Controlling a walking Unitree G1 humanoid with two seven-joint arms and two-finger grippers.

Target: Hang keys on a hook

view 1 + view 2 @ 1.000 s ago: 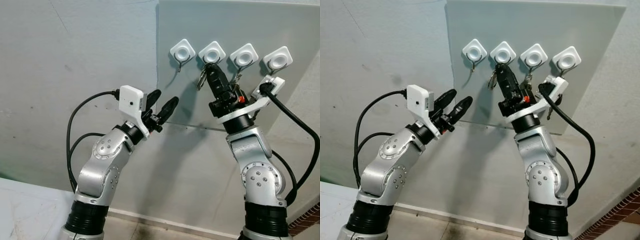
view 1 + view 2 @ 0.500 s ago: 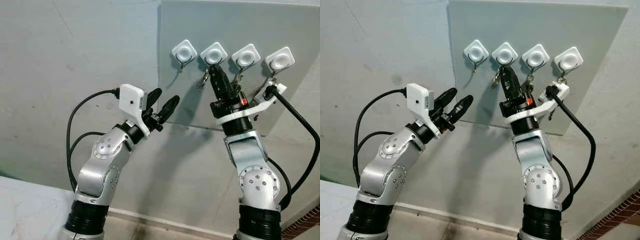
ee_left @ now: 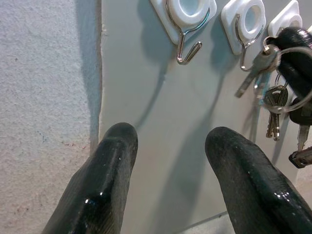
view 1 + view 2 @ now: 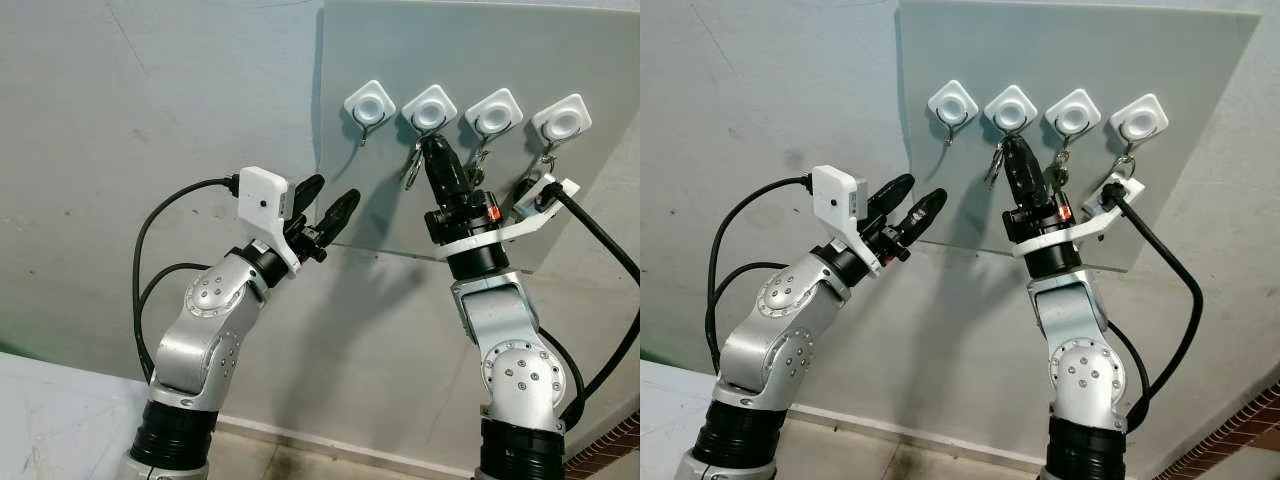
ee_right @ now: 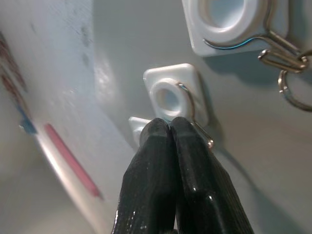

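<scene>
Four white hooks sit in a row on a grey board [image 4: 480, 40]. My right gripper [image 4: 432, 145] is raised with its tip at the second hook [image 4: 429, 108] from the left, fingers [image 5: 170, 141] pressed shut. A key [image 4: 412, 170] on a ring [image 3: 292, 75] dangles beside its fingers, right under that hook's wire [image 5: 197, 122]. The pinch point itself is hidden. My left gripper [image 4: 333, 190] stands open in front of the board's left edge, lower left of the first hook [image 4: 368, 105], with nothing between its fingers [image 3: 112, 161].
The first hook [image 3: 187, 29] is bare. Keys [image 4: 478, 160] hang from the third hook and more keys [image 4: 1125, 165] from the fourth. The board's left edge [image 3: 101, 73] meets a rough grey wall. A black cable [image 4: 600, 240] loops off my right wrist.
My right gripper has turned a little, its tip and the dangling key still under the second hook. The left arm has stayed put.
</scene>
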